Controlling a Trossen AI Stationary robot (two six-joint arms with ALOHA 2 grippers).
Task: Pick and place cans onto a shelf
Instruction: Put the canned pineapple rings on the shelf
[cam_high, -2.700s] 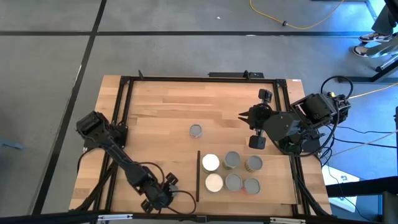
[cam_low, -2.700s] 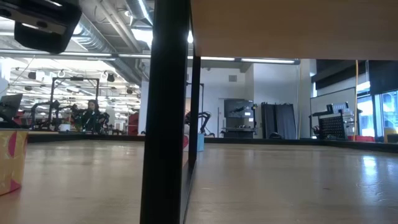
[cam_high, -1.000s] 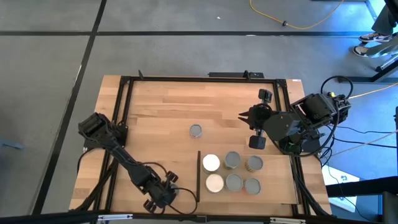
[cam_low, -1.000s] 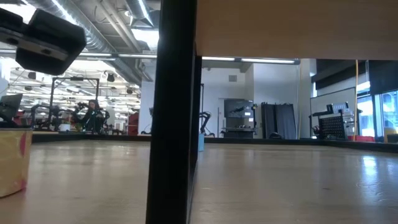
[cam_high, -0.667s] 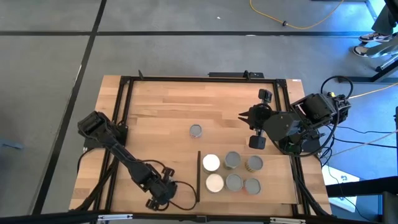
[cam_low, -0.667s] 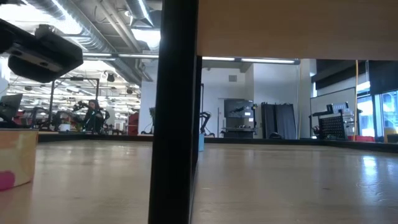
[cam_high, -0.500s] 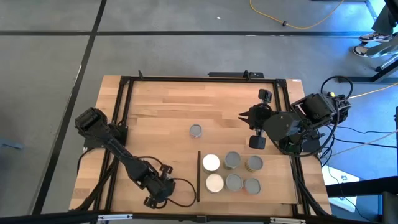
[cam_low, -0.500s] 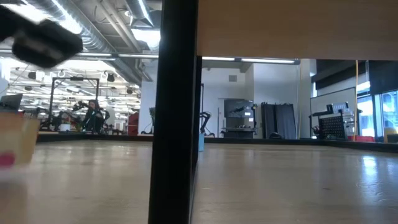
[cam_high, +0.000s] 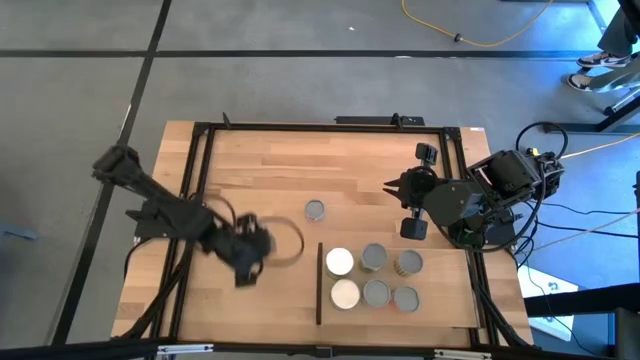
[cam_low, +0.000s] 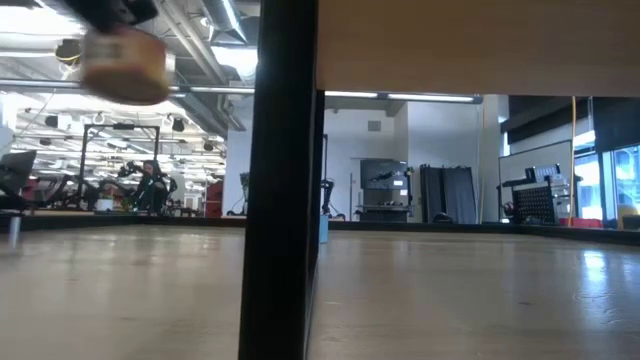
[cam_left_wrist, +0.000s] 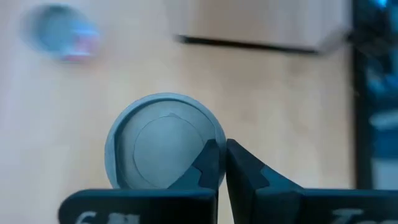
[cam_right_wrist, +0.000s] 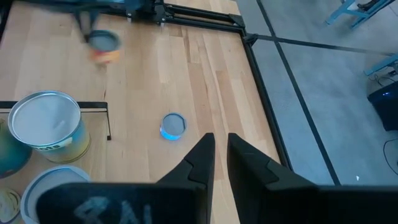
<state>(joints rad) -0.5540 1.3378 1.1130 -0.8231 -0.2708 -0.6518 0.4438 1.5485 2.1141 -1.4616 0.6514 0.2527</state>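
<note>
Silver-topped can (cam_left_wrist: 163, 144) hangs pinched at its rim by the left gripper's (cam_left_wrist: 221, 163) closed fingers, arm raised well above bare tabletop (cam_high: 260, 170), shelf (cam_high: 440, 295) edge ahead.

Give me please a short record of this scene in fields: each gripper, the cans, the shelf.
left gripper: shut on the held can, raised above the table, left of the shelf
right gripper: fingers a little apart, empty, waiting beyond the shelf's far edge
shelf: light board at the near right, dark strip on its left edge
six cans: upright on the shelf in two rows of three
lone can: upright on the table, beyond the shelf
</note>
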